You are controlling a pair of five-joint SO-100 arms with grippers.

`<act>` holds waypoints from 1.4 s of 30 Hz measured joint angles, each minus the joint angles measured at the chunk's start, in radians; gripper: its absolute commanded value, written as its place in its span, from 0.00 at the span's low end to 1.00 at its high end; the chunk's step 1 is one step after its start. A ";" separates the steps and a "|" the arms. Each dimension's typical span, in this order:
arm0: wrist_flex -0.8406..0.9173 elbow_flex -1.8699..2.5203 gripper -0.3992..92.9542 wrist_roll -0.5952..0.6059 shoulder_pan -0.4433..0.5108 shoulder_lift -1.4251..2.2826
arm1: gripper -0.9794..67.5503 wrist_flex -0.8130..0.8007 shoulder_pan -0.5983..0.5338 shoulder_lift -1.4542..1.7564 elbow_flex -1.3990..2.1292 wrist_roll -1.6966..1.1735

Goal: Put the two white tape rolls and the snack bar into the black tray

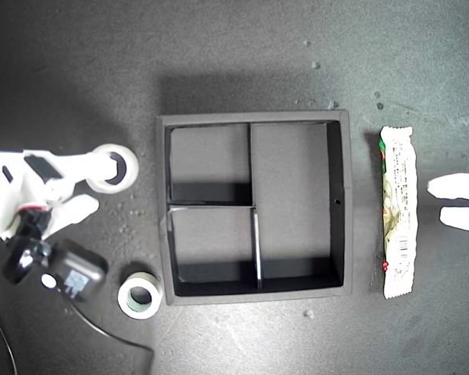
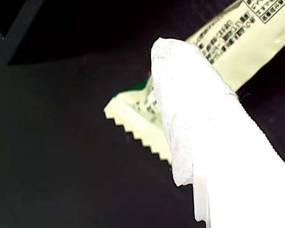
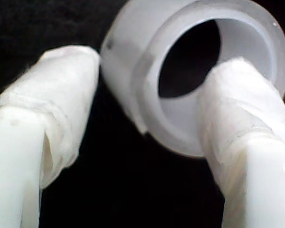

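Matte black square tray [image 1: 340,205] with raised walls sits mid-frame in the exterior view on a dark grey speckled worktop [image 1: 242,47]; two small square compartments lie on the 9 o'clock side, one long compartment on the 3 o'clock side, all three bare. Long narrow snack bar in a pale cream-green crinkle-edged wrapper [image 1: 398,211] lies flat on the worktop just beside the tray's 3 o'clock wall, parallel to it, not touching. My first hand [image 1: 456,205] enters from the 3 o'clock edge of the exterior view, its two white tips narrowly parted, near the bar's middle and holding nothing; contact with the wrapper cannot be told. In the first wrist view a white taped finger [image 2: 199,118] covers part of the wrapper [image 2: 137,116]. Wider plain white tape roll [image 1: 113,168] lies at 9 o'clock of the tray, apart from it. My second hand [image 1: 94,187] is spread wide, one finger [image 3: 237,109] reaching into the roll's hollow [image 3: 147,57], the other finger [image 3: 57,95] outside the ring. Smaller white tape roll with grey-green core [image 1: 140,295] lies at 7 o'clock of the tray, just beside its corner.
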 measured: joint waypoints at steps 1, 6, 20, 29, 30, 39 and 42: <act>0.000 -0.003 0.18 0.000 0.000 -0.017 | 0.33 0.000 -0.003 -0.005 -0.005 0.000; -0.009 -0.040 0.18 0.000 -0.002 -0.109 | 0.33 0.035 -0.008 -0.130 -0.098 0.000; -0.035 -0.238 0.10 -0.002 -0.080 -0.483 | 0.37 0.495 -0.043 -0.676 -0.526 -0.094; 0.014 -0.328 0.03 0.002 -0.103 -0.572 | 0.37 0.476 -0.060 -1.008 -0.703 -0.255; 0.015 -0.328 0.02 0.002 -0.107 -0.565 | 0.37 0.476 -0.058 -1.055 -0.735 -0.262; 0.051 -0.224 0.00 0.009 -0.129 -0.357 | 0.31 0.492 -0.063 -1.262 -0.859 -0.282; 0.086 -0.206 0.00 0.009 -0.123 -0.225 | 0.29 0.457 -0.069 -1.266 -0.853 -0.276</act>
